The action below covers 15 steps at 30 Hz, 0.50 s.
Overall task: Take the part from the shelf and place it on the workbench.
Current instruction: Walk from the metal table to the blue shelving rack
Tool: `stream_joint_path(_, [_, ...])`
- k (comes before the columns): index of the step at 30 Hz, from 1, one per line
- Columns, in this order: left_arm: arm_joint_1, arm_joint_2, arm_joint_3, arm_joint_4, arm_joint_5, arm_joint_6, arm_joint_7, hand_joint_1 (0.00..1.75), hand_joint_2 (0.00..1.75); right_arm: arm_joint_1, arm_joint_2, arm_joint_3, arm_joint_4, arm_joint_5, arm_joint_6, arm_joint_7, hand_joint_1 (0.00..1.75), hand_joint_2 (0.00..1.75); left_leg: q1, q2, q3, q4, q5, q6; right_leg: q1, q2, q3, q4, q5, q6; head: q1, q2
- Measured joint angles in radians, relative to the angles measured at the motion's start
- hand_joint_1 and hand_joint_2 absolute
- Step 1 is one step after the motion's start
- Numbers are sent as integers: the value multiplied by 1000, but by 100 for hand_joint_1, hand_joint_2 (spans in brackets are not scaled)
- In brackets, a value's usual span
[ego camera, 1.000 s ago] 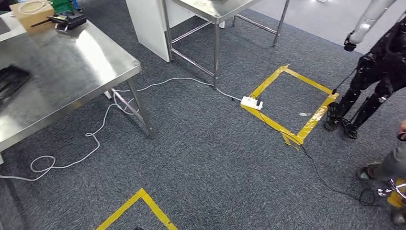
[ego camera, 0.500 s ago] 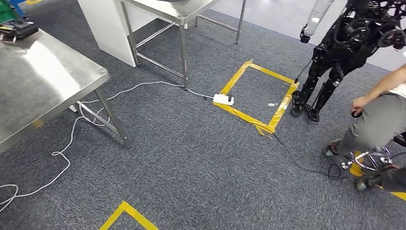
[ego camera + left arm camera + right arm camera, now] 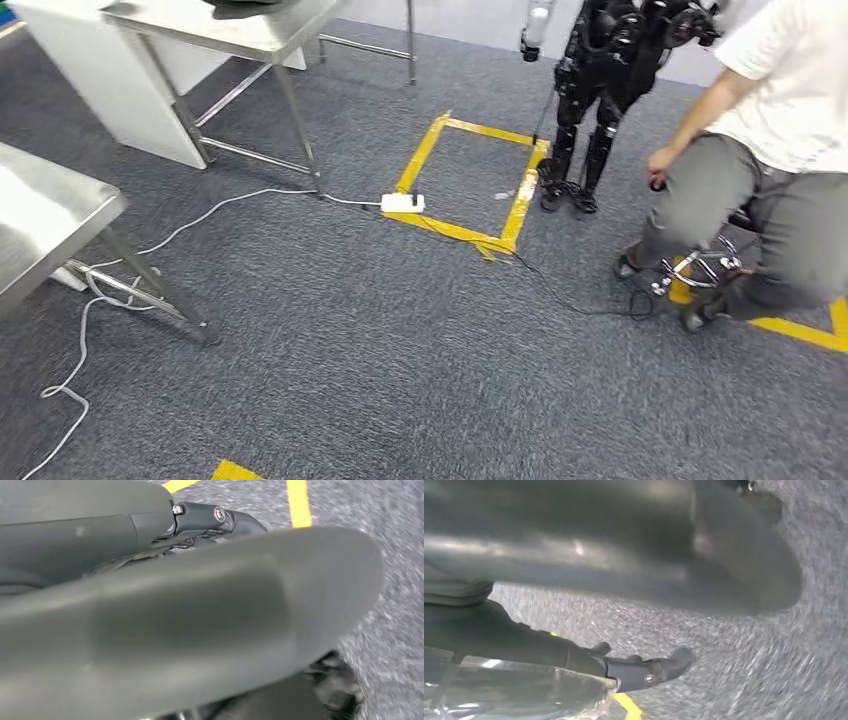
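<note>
From my left wrist camera the left hand (image 3: 190,605) is a blur up close: the thick grey thumb (image 3: 280,610) lies right across the lens and the dark fingers (image 3: 220,519) reach out straight behind it, so I can't tell whether it grips anything. On the right wrist camera the right hand (image 3: 614,555) looks much the same, its thumb (image 3: 734,555) stretched across and one dark finger (image 3: 649,670) lying out straight. Something clear and glossy (image 3: 514,690) sits against that finger's base, but I can't tell if the hand holds it
</note>
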Motion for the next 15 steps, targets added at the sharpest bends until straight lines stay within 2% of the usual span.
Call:
stream_joint_path(1, [2, 0, 0, 0, 0, 0, 1, 0, 0, -1, 0, -1, 0, -1, 0, 0, 0, 0, -1, -20, -33, 65, -32, 2, 4, 13, 0, 0, 0, -7, 0, 0])
stream_joint_path(3, [4, 0, 0, 1, 0, 0, 3, 0, 0, -2, 1, -2, 0, 0, 0, 0, 0, 0, -1, -30, -74, 142, -63, 4, 9, 30, 0, 0, 0, -10, 0, 0])
stream_joint_path(6, [5, 0, 0, 1, 0, 0, 3, 0, 0, -2, 1, -2, 0, 0, -1, 0, 0, 0, -1, -31, -81, 153, -66, 4, 10, 33, 0, 1, 0, -11, 0, 0])
stream_joint_path(7, [5, 0, 0, 1, 0, 0, 3, 0, 0, -1, 1, -3, 0, 0, -1, 0, 0, 0, -1, -31, -87, 158, -59, 6, 12, 41, 1, 1, -1, -11, 0, 0])
stream_joint_path(8, [5, 0, 0, 1, 0, 0, 4, 0, 0, 0, 2, -6, 0, 0, -1, 0, 0, 0, -1, -34, -79, 122, -23, 10, 13, 59, 3, 1, -1, -11, -1, 0])
stream_joint_path(10, [4, 1, 0, 1, 0, 0, 4, 0, 0, 2, 2, -13, 1, 0, -2, -1, 0, 0, -5, -72, -38, -11, 67, 21, 17, 114, 2, 2, -1, -2, -1, 0])
stream_joint_path(11, [2, 2, 0, 1, -1, 1, 4, 0, 0, 3, 3, -15, 1, 0, -2, -1, 0, 0, -8, -87, -11, -82, 105, 28, 16, 138, -1, 0, 0, 5, -1, 0])
stream_joint_path(12, [1, 2, 0, 1, -1, 1, 4, 0, 0, 4, 3, -16, 1, 0, -2, -2, 0, 0, -10, -95, 4, -118, 117, 35, 17, 154, -6, -2, 2, 15, -1, 0])
stream_joint_path(13, [0, 2, 0, 1, -1, 2, 4, 0, 0, 6, 4, -17, 1, 0, -3, -2, 0, 0, -11, -84, 9, -128, 123, 42, 16, 147, -10, 1, 2, 21, 0, 0])
stream_joint_path(15, [0, 0, 0, 1, -2, 2, 4, 0, 0, 6, 5, -19, 1, 2, -3, -2, 0, 0, -9, -56, 20, -148, 134, 53, 19, 95, -38, 50, -24, 23, 4, 0])
